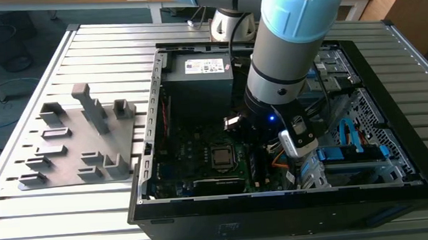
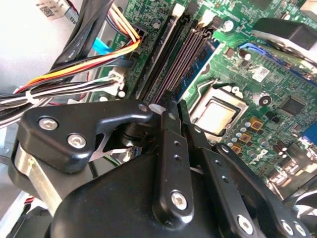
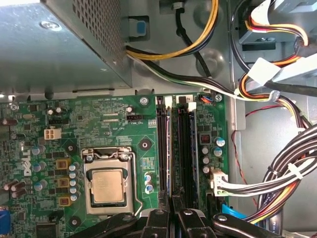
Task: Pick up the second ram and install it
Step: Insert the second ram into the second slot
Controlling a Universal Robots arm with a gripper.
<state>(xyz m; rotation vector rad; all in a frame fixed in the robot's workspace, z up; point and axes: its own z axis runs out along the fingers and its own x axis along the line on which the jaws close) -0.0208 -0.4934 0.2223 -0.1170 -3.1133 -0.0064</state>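
Arm point(image 1: 284, 56) in the exterior view reaches down into the open PC case point(image 1: 393, 190), over the motherboard near the CPU socket point(image 1: 222, 157). The grey holder point(image 1: 76, 143) sits on the worktop point(image 1: 100, 54) toward the exterior view's left, w/ no stick visible in it.

In the second wrist view the gripper point(image 2: 174, 106) hangs right at the near end of the memory slots. A thin pale-edged strip stands in the slot nearest the cables; it's prob. the second ram point(image 2: 161, 54) seen edge-on, but I can't be sure. Neighbouring slot point(image 2: 190, 49) looks bare, pins showing.

In the first wrist view another strip point(image 3: 170, 148) runs straight out from the gripper point(image 3: 173, 218), beside the CPU socket point(image 3: 108, 183). The jaws are shut; can't tell whether they're empty or clamped on it.

Handling, as a judgement: the stick is light, stiff and thin, and fragile at chips and contacts. Hold it by the long bare edges and keep it square to the slot. Any tilt risks bending or jamming it.
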